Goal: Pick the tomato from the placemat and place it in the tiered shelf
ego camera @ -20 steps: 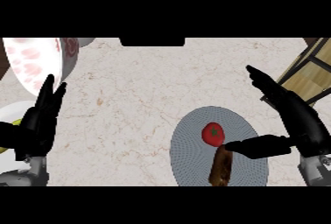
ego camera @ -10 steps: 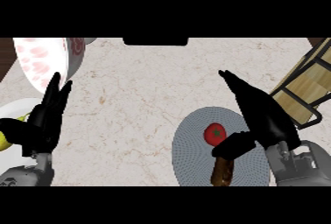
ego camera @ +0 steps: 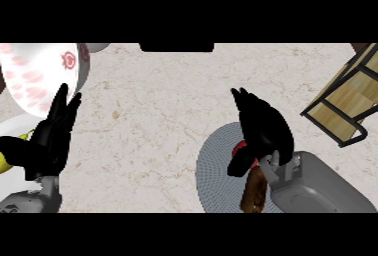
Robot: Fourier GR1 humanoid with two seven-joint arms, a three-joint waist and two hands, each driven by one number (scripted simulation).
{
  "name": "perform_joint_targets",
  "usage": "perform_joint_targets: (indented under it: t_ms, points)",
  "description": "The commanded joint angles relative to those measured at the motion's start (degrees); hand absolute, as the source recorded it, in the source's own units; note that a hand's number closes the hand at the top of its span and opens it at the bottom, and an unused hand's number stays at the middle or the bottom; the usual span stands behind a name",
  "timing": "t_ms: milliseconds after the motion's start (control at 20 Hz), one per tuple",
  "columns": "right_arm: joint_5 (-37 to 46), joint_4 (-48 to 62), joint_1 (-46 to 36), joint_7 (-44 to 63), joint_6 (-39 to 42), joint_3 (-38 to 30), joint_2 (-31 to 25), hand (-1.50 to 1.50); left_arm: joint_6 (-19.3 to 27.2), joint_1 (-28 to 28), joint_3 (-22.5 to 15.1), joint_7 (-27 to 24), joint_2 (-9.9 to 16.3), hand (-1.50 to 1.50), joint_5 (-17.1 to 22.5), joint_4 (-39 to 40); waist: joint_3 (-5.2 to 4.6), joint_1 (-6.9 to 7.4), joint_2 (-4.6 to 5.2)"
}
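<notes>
Most of tomato (ego camera: 239,148) hidden under right hand (ego camera: 260,131); only red sliver shows at hand's left edge, on round grey placemat (ego camera: 214,170). Whether fingers curl round tomato cannot tell. Brown object (ego camera: 254,192) on placemat partly covered by grey forearm, hard to identify. Tiered shelf (ego camera: 347,102) cut off at right edge of view. Left hand (ego camera: 46,141) open, fingers straight, resting at left beside patterned bowl (ego camera: 33,75). Since half second ago, right hand moved over tomato, which then lay fully exposed.
</notes>
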Motion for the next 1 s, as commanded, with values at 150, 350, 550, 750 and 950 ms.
perform_joint_targets:
  t_ms: [150, 350, 550, 750, 950]
  points:
    - [4.56, 4.63, 0.4, 13.76, 4.15, 3.72, 3.08, -1.5, 1.62, -0.35, -0.99, 2.71, -0.98, 0.0, -1.57, -2.19, 0.09, -0.55, -0.16]
    - [4.43, 4.97, 3.52, 6.21, 3.21, -1.2, 1.13, -1.5, 0.58, -0.02, 0.13, -3.26, -3.06, 0.0, -2.06, 4.06, 0.1, -1.06, 0.13]
    - [5.36, 0.82, 3.16, 12.07, 7.49, -0.5, 4.93, -1.5, -1.69, 4.64, 1.02, -1.4, -1.0, 0.0, -0.8, -2.36, 0.09, -0.6, -0.1]
    - [9.22, 2.59, 9.67, 5.73, 4.4, 0.73, 4.41, -1.5, -1.24, 1.19, 1.46, -0.77, -1.8, 0.0, -2.27, 0.65, 0.11, -1.04, 0.07]
    - [9.6, 5.3, 9.84, 0.7, 5.89, -4.35, 2.85, -1.5, 0.16, 0.8, 0.94, 1.02, -3.21, 0.0, -3.93, -0.93, 0.13, -0.83, 0.09]
